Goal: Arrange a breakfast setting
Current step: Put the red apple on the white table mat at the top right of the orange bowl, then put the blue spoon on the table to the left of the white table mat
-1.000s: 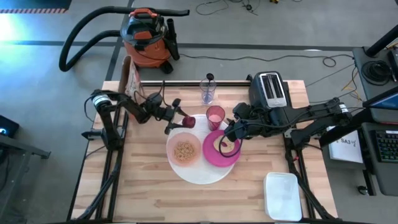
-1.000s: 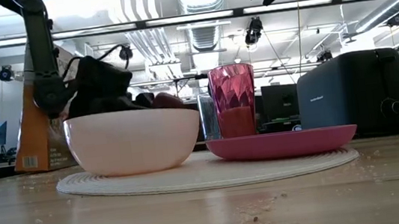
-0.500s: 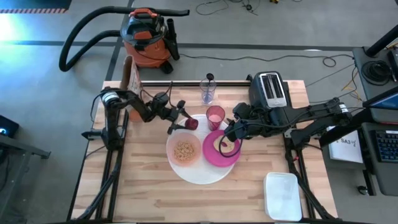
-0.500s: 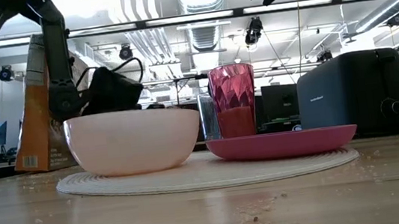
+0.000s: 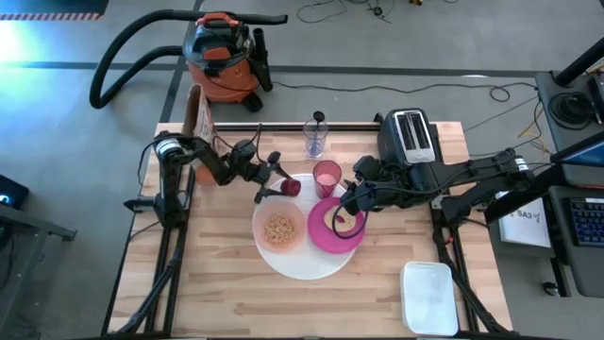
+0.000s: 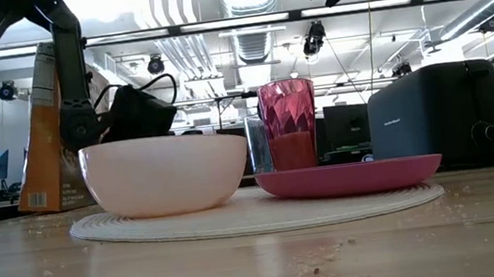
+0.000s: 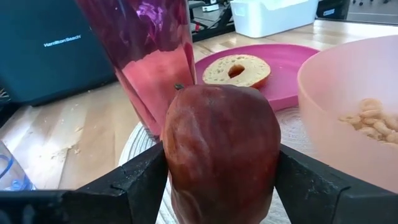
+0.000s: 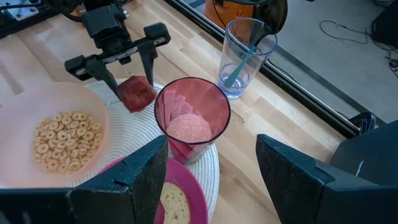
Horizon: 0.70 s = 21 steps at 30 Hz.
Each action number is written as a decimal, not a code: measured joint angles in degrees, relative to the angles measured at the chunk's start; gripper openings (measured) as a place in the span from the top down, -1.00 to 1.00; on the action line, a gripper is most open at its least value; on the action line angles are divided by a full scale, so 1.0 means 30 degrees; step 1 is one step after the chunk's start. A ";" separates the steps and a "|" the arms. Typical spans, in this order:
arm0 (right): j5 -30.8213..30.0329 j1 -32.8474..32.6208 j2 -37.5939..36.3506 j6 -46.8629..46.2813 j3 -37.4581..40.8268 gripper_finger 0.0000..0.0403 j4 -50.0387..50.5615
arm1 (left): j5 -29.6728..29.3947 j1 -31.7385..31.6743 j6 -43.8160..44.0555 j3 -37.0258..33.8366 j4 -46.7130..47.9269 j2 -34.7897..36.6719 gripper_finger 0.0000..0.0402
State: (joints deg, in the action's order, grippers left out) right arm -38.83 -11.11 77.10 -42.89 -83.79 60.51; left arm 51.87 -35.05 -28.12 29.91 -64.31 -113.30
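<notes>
Red fruit (image 7: 221, 149) now down at the far rim of the white plate (image 5: 302, 267), between the bowl (image 5: 280, 229) and the pink cup (image 5: 327, 177); a second ago higher, showing above the bowl's rim from surface level. Pinched on both flanks by the left tool (image 5: 280, 186). Looks like a placement nearly done, wanting only release and a retreat to the left. Right tool (image 5: 345, 212) spread wide, hovering over the magenta plate (image 5: 326, 241) and its bagel (image 7: 236, 70). Glass (image 5: 315, 140) with spoon farther back on the surface.
</notes>
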 joint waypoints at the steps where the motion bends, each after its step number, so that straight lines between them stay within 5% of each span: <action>1: 0.0006 0.0000 0.0000 0.0000 0.0000 -0.16 0.0001 | -0.0058 0.0000 0.0000 0.0000 0.0002 0.0000 -0.25; 21: 0.0002 0.0000 0.0000 0.0000 0.0000 -0.16 0.0006 | -0.1636 -0.0247 -0.2678 -0.0517 0.0160 0.0000 -0.63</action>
State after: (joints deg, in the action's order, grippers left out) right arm -38.82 -11.11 77.10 -42.89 -83.79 60.53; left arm 46.96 -35.79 -36.15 28.36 -63.83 -113.30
